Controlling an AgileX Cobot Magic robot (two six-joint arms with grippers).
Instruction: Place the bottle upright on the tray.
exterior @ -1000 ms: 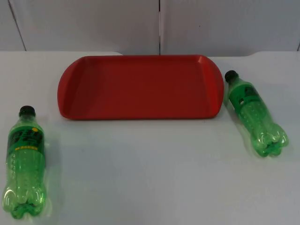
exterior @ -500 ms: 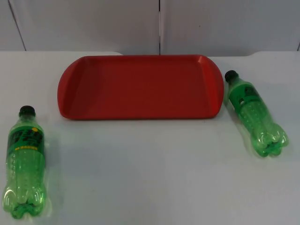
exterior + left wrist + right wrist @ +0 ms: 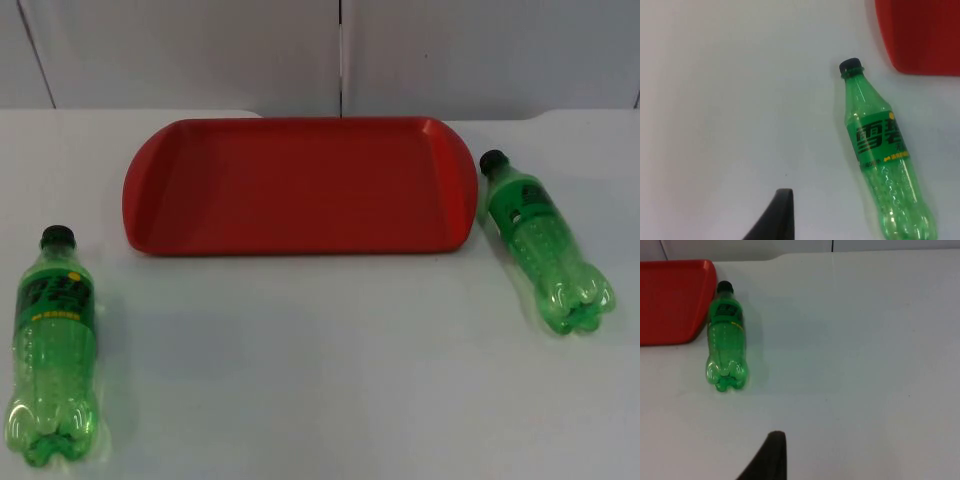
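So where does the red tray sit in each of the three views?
Top view: the red tray lies at the table's far middle, between the two lying bottles.
Left wrist view: its edge lies just past the left bottle's black cap.
Right wrist view: its end lies beside the right bottle.
Shared landmark: the tray's rounded red rim next to a bottle cap.

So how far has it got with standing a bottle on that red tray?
Nothing looks done: the red tray holds nothing. Both green bottles lie on their sides on the table, the left bottle apart from the tray, the right bottle beside its end. Nothing is in hand. Left: grasping, lifting, standing a bottle upright.
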